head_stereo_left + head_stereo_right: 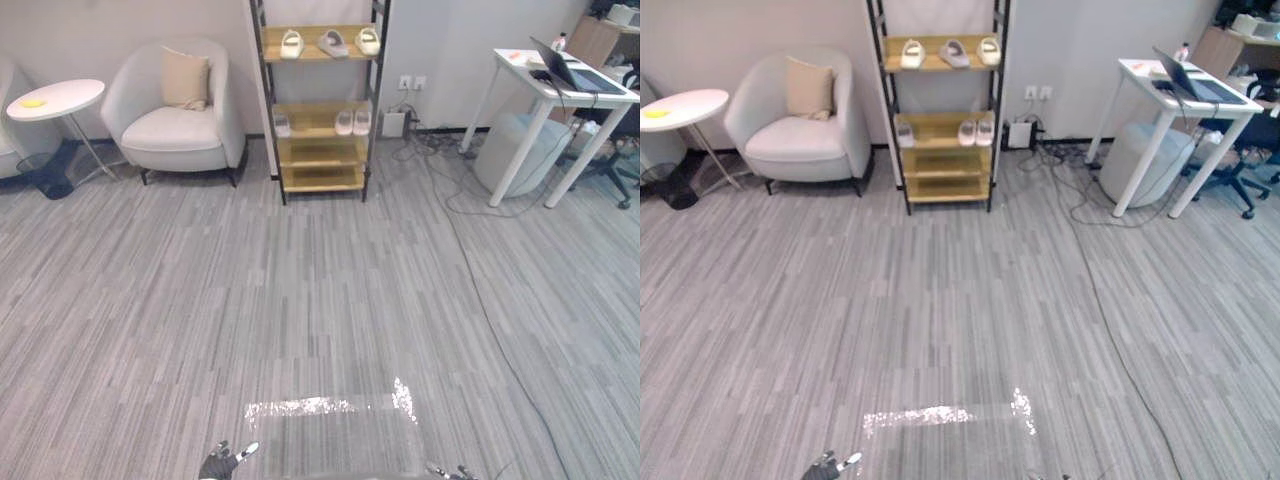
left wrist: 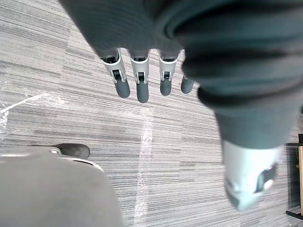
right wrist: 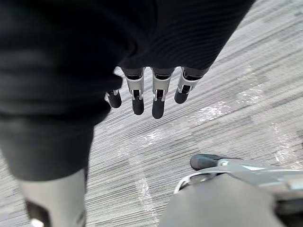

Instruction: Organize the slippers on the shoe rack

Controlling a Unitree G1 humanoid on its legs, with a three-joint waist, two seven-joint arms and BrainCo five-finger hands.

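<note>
The shoe rack (image 1: 322, 110), a dark frame with wooden shelves, stands against the wall at the top centre of the left eye view, well apart from both hands. On its top shelf three slippers lie in a row: a cream slipper (image 1: 291, 43) at the left, a grey slipper (image 1: 333, 43) in the middle lying at a slant, and a second cream slipper (image 1: 368, 41) at the right. On the shelf below, a pale slipper (image 1: 282, 124) sits alone at the left end and a pale pair (image 1: 352, 121) sits side by side at the right end. The left hand (image 1: 218, 464) shows at the bottom edge, left of centre, low over the grey striped floor (image 1: 320, 300). In its wrist view its fingers (image 2: 142, 85) hang straight and spread, holding nothing. The right hand (image 3: 137, 97) hangs over the same floor, its fingers (image 3: 158, 99) likewise straight, apart and empty. A pale armchair (image 1: 180, 125) with a beige cushion (image 1: 186, 80) stands at the upper left, beside a round side table (image 1: 55, 98). A white desk (image 1: 560, 95) with a laptop (image 1: 575, 72) stands at the upper right.
</note>
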